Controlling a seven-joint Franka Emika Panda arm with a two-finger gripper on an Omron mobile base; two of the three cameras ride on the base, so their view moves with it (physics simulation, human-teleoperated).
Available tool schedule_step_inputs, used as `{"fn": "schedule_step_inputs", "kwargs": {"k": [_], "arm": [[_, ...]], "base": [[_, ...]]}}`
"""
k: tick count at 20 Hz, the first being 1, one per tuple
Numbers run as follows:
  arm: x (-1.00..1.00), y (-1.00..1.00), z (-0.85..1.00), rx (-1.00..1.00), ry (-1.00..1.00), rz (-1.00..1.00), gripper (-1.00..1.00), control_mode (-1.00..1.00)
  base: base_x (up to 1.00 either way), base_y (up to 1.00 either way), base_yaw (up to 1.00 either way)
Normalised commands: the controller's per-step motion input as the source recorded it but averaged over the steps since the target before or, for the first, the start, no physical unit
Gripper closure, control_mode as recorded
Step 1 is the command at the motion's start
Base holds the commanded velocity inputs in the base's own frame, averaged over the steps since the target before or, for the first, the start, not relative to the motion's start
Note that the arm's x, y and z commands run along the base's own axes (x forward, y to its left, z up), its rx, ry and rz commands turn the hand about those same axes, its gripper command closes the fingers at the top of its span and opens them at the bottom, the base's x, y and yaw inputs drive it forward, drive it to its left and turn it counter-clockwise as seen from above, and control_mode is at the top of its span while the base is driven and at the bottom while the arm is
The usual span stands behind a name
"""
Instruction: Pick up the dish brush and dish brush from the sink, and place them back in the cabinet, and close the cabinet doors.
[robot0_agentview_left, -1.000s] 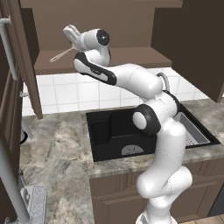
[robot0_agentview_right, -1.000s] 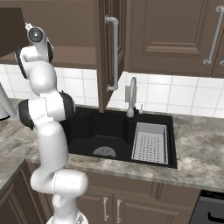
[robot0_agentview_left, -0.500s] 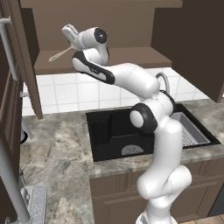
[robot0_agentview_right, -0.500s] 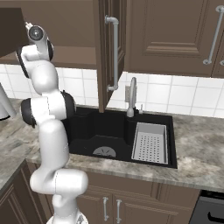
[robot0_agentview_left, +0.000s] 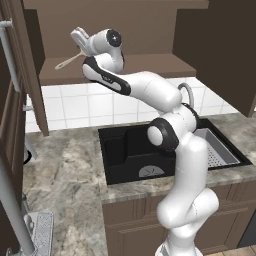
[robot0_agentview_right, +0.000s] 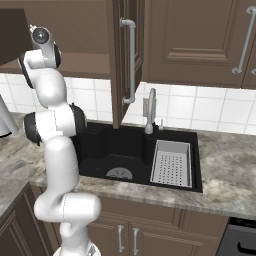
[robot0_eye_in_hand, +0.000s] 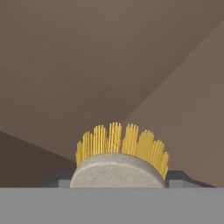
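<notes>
My gripper (robot0_agentview_left: 78, 39) is raised inside the open cabinet (robot0_agentview_left: 125, 70), just above its lighter brown shelf, and is shut on the dish brush (robot0_agentview_left: 67, 61). The whitish handle slants down and to the left from the fingers, its tip close over the shelf. In the hand view the brush's grey head with yellow-orange bristles (robot0_eye_in_hand: 118, 168) sits between the two dark fingertips, facing the cabinet's brown inner walls. The black sink (robot0_agentview_left: 125, 145) lies below, with a round grey drain. One cabinet door (robot0_agentview_right: 122, 55) stands open, edge-on, with its silver bar handle (robot0_agentview_right: 131, 60).
A grey perforated rack (robot0_agentview_right: 172, 162) fills the sink's right side. The curved faucet (robot0_agentview_right: 150, 110) stands behind the basin. Speckled stone counter (robot0_agentview_left: 65, 170) runs left of the sink. Another open dark door (robot0_agentview_left: 225, 45) hangs at the right of the left base view.
The hand and the brush stay almost in place at the cabinet shelf. The arm's elbow has swung slightly to the left.
</notes>
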Motion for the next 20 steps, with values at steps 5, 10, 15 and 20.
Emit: {"fn": "schedule_step_inputs", "kwargs": {"k": [5,10,15,20], "arm": [[0.03,0.0,-0.13,0.0,0.01,0.0,-1.0,-1.0],[0.02,0.0,-0.09,0.0,0.01,0.0,-1.0,-1.0],[0.0,0.0,-0.01,0.0,0.04,-0.01,-1.0,-1.0],[-0.02,0.0,0.03,0.0,0.04,-0.02,-1.0,-1.0]], "base": [[0.0,0.0,0.0],[0.0,0.0,0.0],[0.0,0.0,0.0],[0.0,0.0,0.0]]}}
